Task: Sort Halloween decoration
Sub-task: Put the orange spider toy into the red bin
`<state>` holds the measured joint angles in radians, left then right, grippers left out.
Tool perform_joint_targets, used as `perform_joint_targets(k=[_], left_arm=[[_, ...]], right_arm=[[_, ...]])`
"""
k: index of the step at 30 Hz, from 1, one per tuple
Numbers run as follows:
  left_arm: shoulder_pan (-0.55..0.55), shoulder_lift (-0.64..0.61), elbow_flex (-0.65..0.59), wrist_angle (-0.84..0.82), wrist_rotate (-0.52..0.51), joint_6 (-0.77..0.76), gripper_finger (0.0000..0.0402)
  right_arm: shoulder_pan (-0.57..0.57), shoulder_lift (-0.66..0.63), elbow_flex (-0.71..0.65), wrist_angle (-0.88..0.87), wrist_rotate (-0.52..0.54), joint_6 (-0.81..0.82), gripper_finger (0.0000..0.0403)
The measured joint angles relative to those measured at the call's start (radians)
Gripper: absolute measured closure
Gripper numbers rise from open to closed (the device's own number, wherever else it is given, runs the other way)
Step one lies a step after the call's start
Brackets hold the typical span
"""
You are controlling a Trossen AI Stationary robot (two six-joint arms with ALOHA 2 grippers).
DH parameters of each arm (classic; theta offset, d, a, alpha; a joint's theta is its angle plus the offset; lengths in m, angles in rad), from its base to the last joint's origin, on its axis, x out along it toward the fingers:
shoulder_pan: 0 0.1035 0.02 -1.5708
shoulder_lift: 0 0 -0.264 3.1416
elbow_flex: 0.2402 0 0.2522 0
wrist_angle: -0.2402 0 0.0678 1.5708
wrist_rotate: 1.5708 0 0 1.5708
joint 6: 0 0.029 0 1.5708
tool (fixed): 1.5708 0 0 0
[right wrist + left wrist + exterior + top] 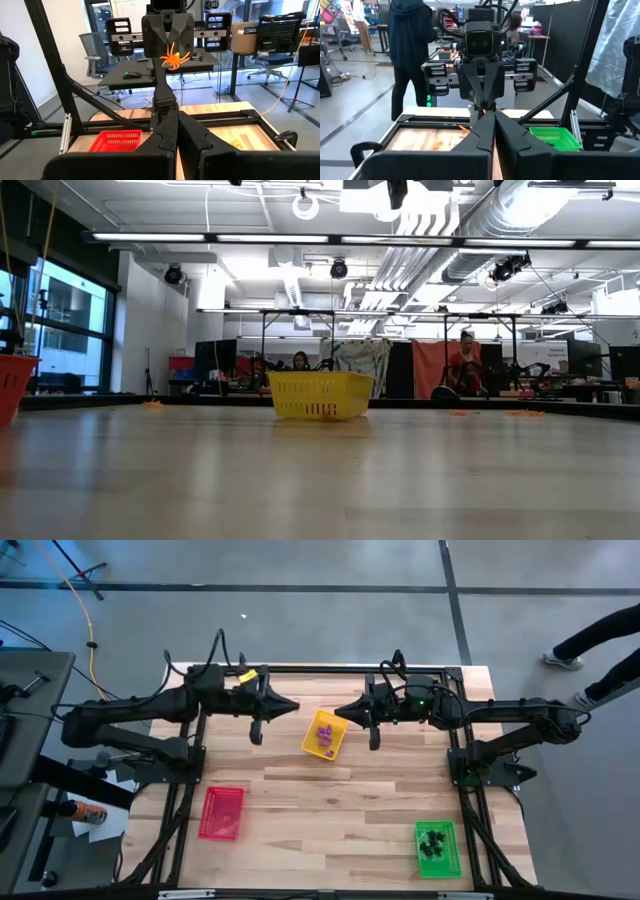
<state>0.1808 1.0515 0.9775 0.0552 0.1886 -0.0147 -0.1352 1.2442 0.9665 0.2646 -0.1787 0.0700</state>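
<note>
Both pincers are held above the far half of the wooden desk [330, 800], facing each other across a yellow rectangular plastic tray [325, 735]. The left gripper [256, 730] is seen closed on a small orange plastic spider [175, 57], pinched between its fingertips. The right gripper [373, 735] is seen closed and empty. Purple trinkets [325, 733] are seen in the yellow tray, black trinkets [433, 843] in a green plastic tray [451, 862] at the near right corner. A red plastic tray [222, 813] is placed near the left edge.

Right tool [169, 131] shut; opposite left tool [169, 50] grips orange spider [174, 57]; red tray [116, 140].
</note>
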Motion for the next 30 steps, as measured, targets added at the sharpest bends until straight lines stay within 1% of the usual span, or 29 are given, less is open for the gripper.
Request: perform_joint_targets(k=[9, 13, 16, 19, 21, 24, 26, 28, 30], left_arm=[[0.002, 0.002, 0.000, 0.002, -0.002, -0.006, 0.0401], [0.002, -0.002, 0.000, -0.039, 0.035, -0.012, 0.0401], [-0.002, -0.021, 0.000, -0.171, 0.077, -0.092, 0.0401], [-0.034, -0.044, 0.000, -0.389, 0.110, -0.211, 0.0401], [-0.074, -0.058, 0.000, -0.535, 0.137, -0.306, 0.0401], [-0.168, -0.067, 0.000, -0.753, 0.178, -0.483, 0.0401], [-0.249, -0.067, 0.000, -0.868, 0.192, -0.594, 0.0401], [-0.347, -0.067, 0.000, -0.956, 0.178, -0.683, 0.0401], [-0.451, -0.066, -0.004, -0.990, 0.125, -0.753, 0.0401]], right_arm=[[0.000, 0.000, 0.000, -0.001, -0.001, 0.000, 0.0402], [0.000, 0.000, 0.000, -0.001, -0.001, 0.000, 0.0402], [0.000, 0.000, 0.000, -0.012, -0.001, 0.000, 0.0402], [0.000, 0.000, 0.000, -0.048, -0.001, -0.013, 0.0402], [0.000, 0.000, 0.000, -0.074, -0.001, -0.025, 0.0402], [0.000, 0.000, 0.000, -0.106, -0.001, -0.026, 0.0402], [0.000, 0.000, 0.000, -0.118, -0.001, -0.026, 0.0402], [0.000, 0.000, 0.000, -0.125, -0.001, -0.026, 0.0402], [0.000, 0.000, 0.000, -0.126, -0.001, -0.026, 0.0402]])
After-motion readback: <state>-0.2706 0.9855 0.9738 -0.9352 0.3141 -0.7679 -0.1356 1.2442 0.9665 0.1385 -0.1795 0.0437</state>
